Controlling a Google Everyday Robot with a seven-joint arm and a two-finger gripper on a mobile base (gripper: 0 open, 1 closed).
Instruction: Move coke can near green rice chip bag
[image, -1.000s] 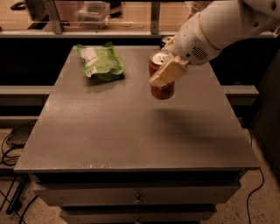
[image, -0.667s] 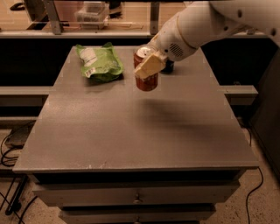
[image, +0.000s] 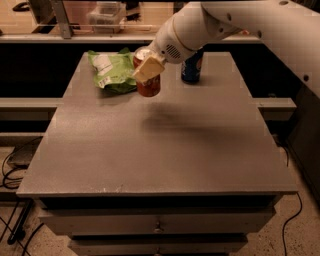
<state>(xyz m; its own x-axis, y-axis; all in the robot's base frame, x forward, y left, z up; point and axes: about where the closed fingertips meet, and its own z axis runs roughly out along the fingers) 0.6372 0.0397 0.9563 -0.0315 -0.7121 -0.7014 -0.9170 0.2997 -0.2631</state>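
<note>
Coke can (image: 148, 88) hangs in the grip of the tool (image: 148, 73), over the far left part of the bench (image: 150, 165) and just beside the right edge of the green rice chip bag (image: 112, 70). Seen from this camera, the red body of the can overlaps the bag's nearest corner, though I cannot tell whether the two touch. The tool is pinching the can around its upper half: one pale, cream-coloured finger (image: 149, 68) lies flat across the side facing the camera, and the silver top shows just above it. The can leans a little, its top tipped to the left. A soft dark shadow lies on the bench in front of the can and to its right, apart from its base, so the can appears to be raised off the surface. The bag lies flat and crinkled near the far left corner, its white label patch turned up. A dark blue can (image: 192, 67) stands upright on the far side of the bench, to the right of the tool and partly hidden behind the white arm (image: 235, 20), which reaches in from the upper right. Below the bench top sits a drawer front (image: 157, 226) with a small knob, and cables (image: 9, 172) trail on the floor at the left.
</note>
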